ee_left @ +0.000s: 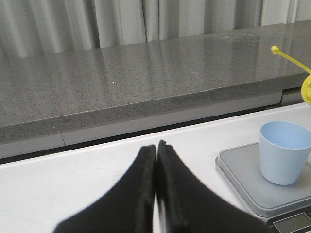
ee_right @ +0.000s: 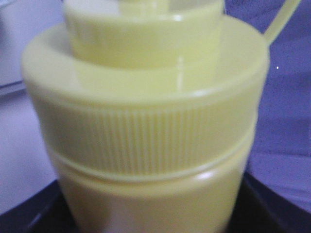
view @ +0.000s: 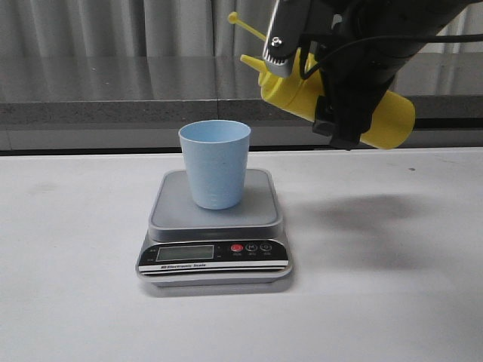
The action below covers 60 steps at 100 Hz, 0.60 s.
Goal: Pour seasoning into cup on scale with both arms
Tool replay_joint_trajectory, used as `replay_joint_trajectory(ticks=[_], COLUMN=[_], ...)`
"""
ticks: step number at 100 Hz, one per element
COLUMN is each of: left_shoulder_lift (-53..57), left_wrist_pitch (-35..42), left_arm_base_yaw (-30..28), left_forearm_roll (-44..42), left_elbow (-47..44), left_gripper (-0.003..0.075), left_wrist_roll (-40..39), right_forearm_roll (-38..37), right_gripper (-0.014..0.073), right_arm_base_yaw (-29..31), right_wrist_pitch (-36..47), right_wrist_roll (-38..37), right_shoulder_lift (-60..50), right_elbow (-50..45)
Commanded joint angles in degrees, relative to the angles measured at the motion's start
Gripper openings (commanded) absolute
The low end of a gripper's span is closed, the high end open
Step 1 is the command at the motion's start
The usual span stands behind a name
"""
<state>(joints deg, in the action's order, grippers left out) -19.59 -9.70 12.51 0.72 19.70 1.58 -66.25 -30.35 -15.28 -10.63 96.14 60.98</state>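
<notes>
Front view: the table [view: 392, 302] is seen head-on, slightly from above.
Left wrist view: aimed low across the table toward the scale [ee_left: 252, 187].
Right wrist view: pressed close against the bottle [ee_right: 146, 136].
Shared: cup [view: 214, 164], scale, bottle.

Surface [view: 392, 302]: white, matte, smooth; soft grey shadow at right of front view. Ledge [view: 113, 90]: dark grey speckled stone, glossy top reflecting the curtain, running full width behind the surface; a seam splits it near the middle. Dark gap between ledge and surface. Curtain [view: 90, 26]: pale grey, vertical folds, covering the back. Light: even, diffuse, from above.
</notes>
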Motion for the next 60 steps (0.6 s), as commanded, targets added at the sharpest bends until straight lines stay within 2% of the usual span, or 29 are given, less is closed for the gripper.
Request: replay_joint_trajectory(ticks=[1,60], left_shoulder_lift=[-0.31,-0.31], left_wrist_pitch=[4.78,4.78], left_arm_base_yaw=[-0.17,-0.17], left_forearm_roll=[0.07,0.07], left_elbow=[1.36,1.36], left_gripper=[-0.0018,-0.0018], left_wrist_roll=[-0.25,-0.25], right_forearm_roll=[-5.96,-21.16], right_gripper=[0.015,0.015], right_arm_base_yaw=[-1.06,-5.38], right_wrist_pitch=[-2.7,-12.17], right_wrist_roll=[0.33,0.33], right_shoulder_lift=[-2.05,-0.02], right_elbow=[2.01,3.8])
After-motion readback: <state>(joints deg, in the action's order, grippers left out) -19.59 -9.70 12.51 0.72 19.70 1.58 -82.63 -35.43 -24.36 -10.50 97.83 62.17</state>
